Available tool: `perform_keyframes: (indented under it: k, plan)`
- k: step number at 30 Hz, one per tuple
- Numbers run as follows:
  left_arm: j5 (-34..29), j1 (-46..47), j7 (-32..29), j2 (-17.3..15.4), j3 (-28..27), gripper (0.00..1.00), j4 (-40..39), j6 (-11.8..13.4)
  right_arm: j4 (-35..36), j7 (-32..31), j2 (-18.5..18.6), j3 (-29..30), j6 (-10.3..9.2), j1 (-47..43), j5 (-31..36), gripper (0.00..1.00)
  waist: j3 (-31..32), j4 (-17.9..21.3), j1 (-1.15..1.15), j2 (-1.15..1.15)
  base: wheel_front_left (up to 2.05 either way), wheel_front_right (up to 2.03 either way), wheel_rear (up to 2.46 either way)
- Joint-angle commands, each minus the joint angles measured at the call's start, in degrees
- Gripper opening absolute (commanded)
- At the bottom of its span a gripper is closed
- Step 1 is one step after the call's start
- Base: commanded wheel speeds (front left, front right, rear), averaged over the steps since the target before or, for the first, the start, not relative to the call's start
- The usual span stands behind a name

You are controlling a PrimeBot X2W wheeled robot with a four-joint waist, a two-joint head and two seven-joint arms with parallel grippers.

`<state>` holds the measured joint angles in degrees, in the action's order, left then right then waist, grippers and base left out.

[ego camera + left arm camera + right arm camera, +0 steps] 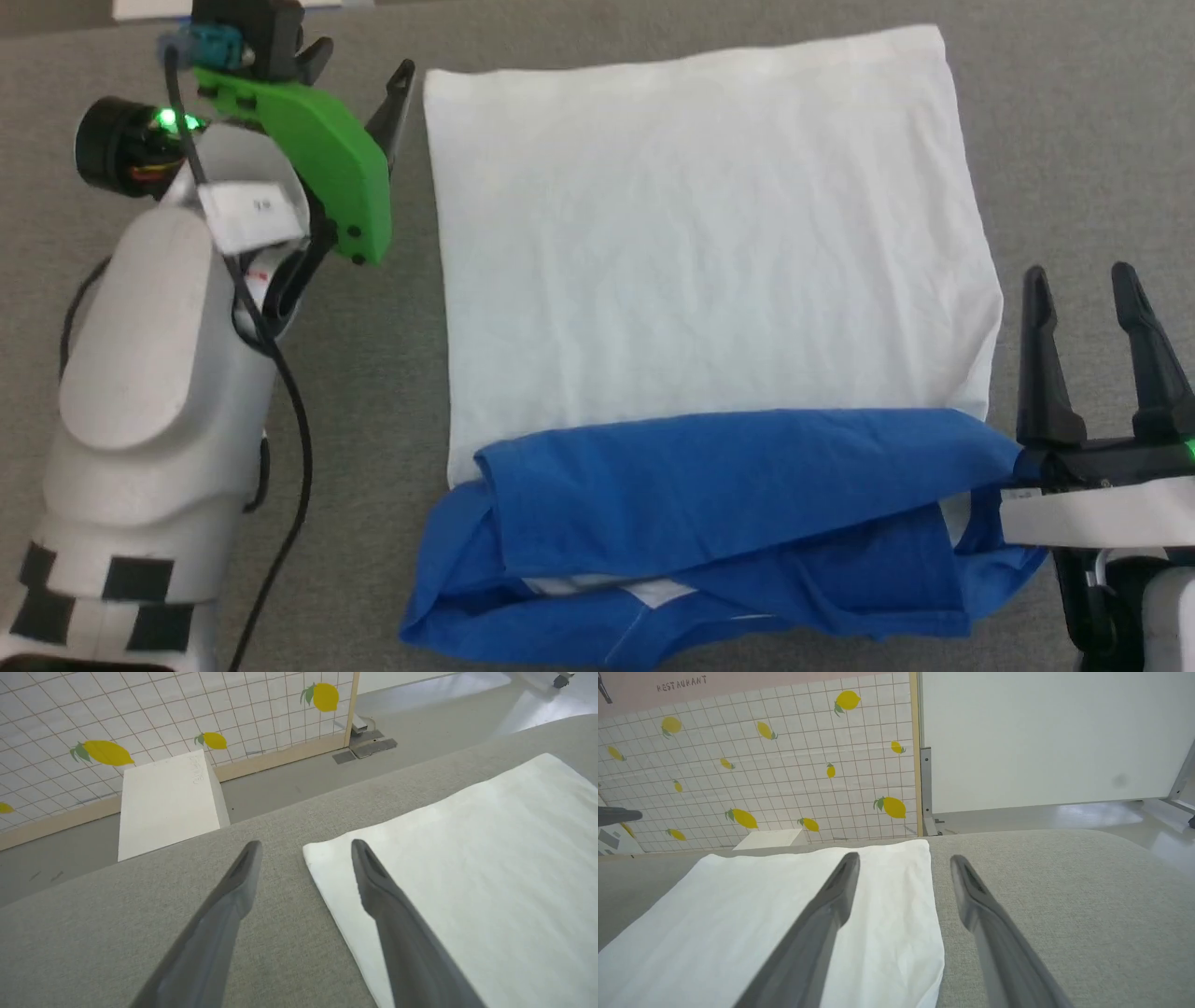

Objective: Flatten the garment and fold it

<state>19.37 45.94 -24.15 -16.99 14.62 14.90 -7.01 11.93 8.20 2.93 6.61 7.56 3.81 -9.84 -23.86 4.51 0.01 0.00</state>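
Observation:
The garment (709,243) lies on the grey padded table (1074,140), its white body spread flat and its blue sleeves and shoulders (728,504) folded in a bunch across the near end. My left gripper (359,70) is open beside the far left corner, holding nothing. From the left wrist, its fingertips (304,845) straddle that white corner (467,868). My right gripper (1080,275) is open just off the garment's right edge, above the blue fold. From the right wrist, its left finger (831,900) is over the white cloth (738,905) and the other over bare table.
Beyond the table's far edge stand a white box (163,798) on the floor and a lemon-patterned tiled panel (140,709). A plain white wall (1041,742) is to the right. Bare grey table runs along both sides of the garment.

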Motion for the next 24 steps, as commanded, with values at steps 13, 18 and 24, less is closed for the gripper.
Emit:
perform_keyframes:
  k: [13, 18, 24]
  plan:
    - [5.02, 8.83, -14.24, -2.76, 1.01, 1.0, 5.28, 0.76, -2.03, 2.4, -0.05, -0.55, -0.08, 3.03, -1.51, 1.0, -10.57, 6.53, -0.01, 0.0, 0.0, 0.0, 0.0]
    - [3.82, 9.57, -15.97, -3.88, 1.28, 1.0, 5.96, 2.41, -3.08, 3.28, -0.05, -0.69, -0.08, 4.16, -2.09, 1.0, -12.21, 7.29, -0.01, 0.0, 0.0, 0.0, 0.0]
    - [3.98, 9.61, -14.58, -4.12, 1.4, 0.0, 6.05, 2.42, -3.84, 3.81, -0.05, -0.51, -0.08, 5.16, -2.24, 1.0, -12.88, 7.3, -0.01, 0.0, 0.0, 0.0, 0.0]
